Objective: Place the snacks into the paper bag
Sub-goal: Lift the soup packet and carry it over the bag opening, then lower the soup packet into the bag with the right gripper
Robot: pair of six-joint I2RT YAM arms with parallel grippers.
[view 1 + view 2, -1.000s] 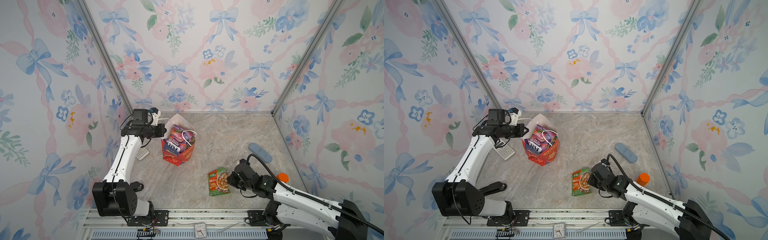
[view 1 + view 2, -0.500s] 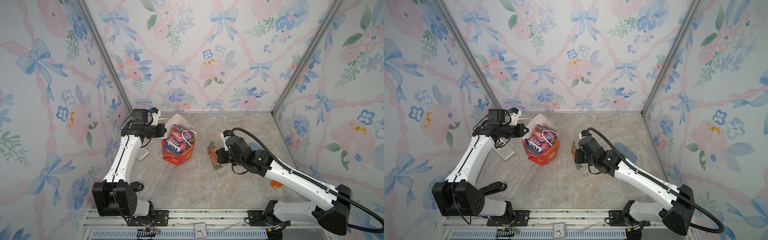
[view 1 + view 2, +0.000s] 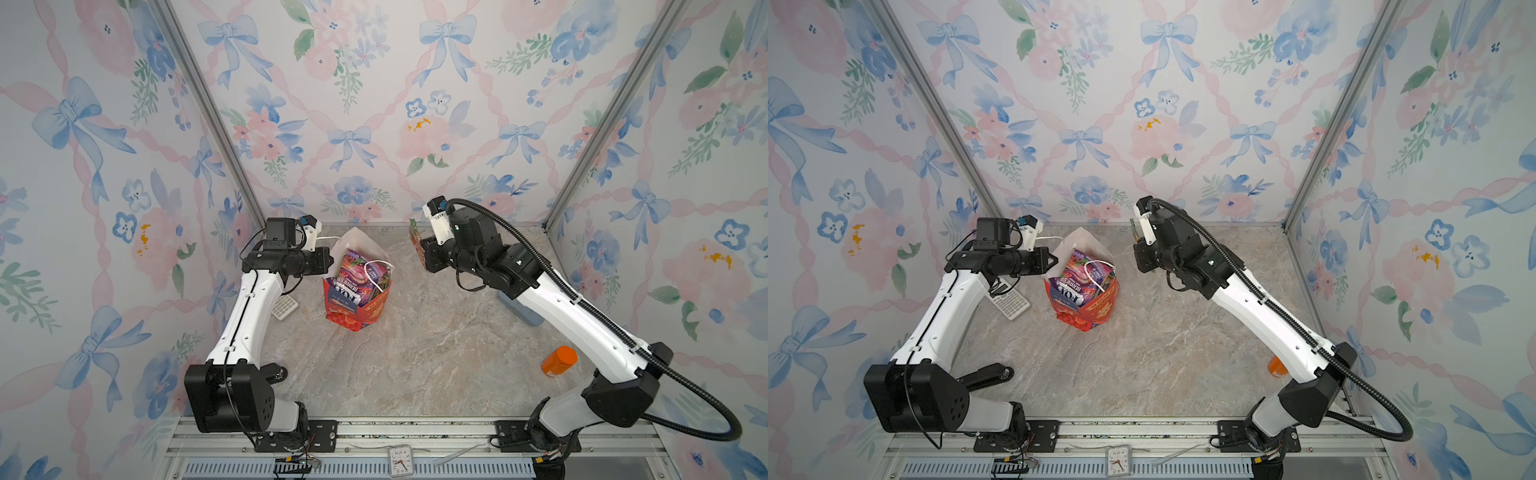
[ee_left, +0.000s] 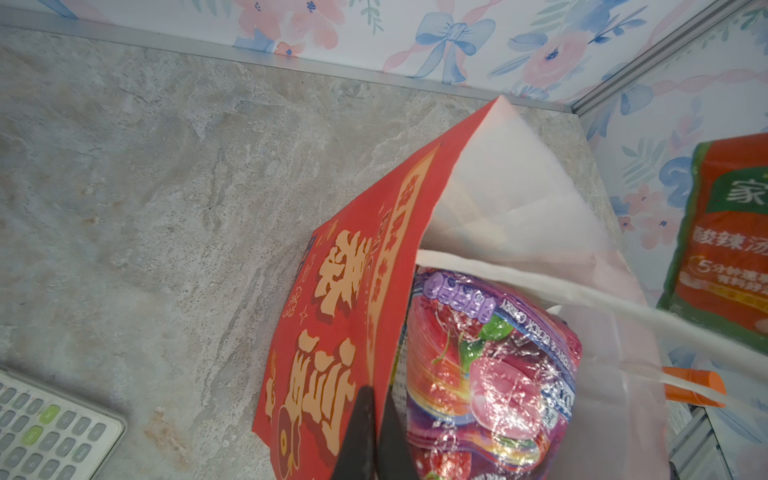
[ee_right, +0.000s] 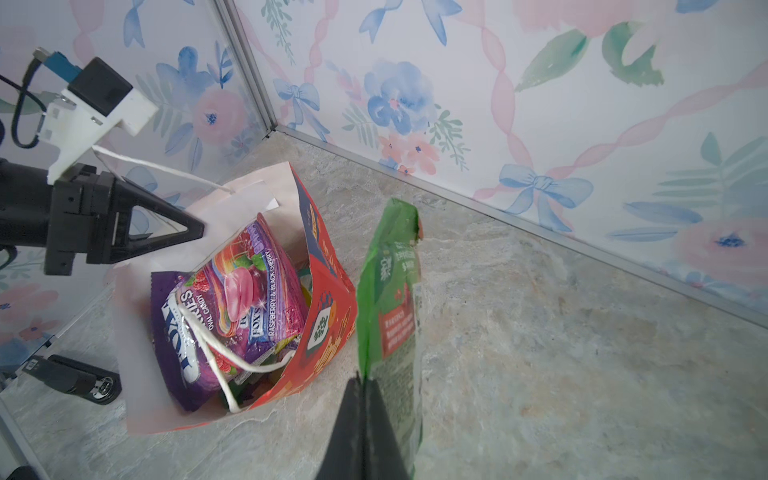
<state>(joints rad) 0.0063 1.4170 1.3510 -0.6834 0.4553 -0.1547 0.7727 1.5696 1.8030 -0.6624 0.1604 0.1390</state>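
Top views both give us the marble table [image 3: 415, 365] as the biggest thing. Where do we put the paper bag [image 3: 357, 311] on it?

Upright, left of the middle, with its mouth open and its white inside showing.

What do we say of the left gripper [image 3: 329, 262]?

It reaches in sideways to the bag's rim. From the left wrist view we see its fingers [image 4: 361, 432] pressed together, with the bag's red-and-white wall pinched between them.

And the right gripper [image 3: 424, 254]?

It hangs in the air near the back wall, to the right of the bag and apart from it. From the right wrist view its fingers [image 5: 353, 428] are closed on one end of a green packet [image 5: 390, 291]. The packet sticks straight out past them, clear of the table.

What else do we count among the snacks?

Purple packets [image 3: 353, 278] poke out of the bag's mouth, and one white cord handle [image 3: 376, 270] is draped over them.

Smaller things?

A pale blue shape [image 3: 519, 311] lies under the right arm. It is mostly hidden, so we can only say it may be a case. A calculator [image 3: 1011, 301] lies beside the left arm. An orange-capped bottle [image 3: 559, 360] sits near the right wall, and a small clock [image 3: 400, 459] sits on the front rail.
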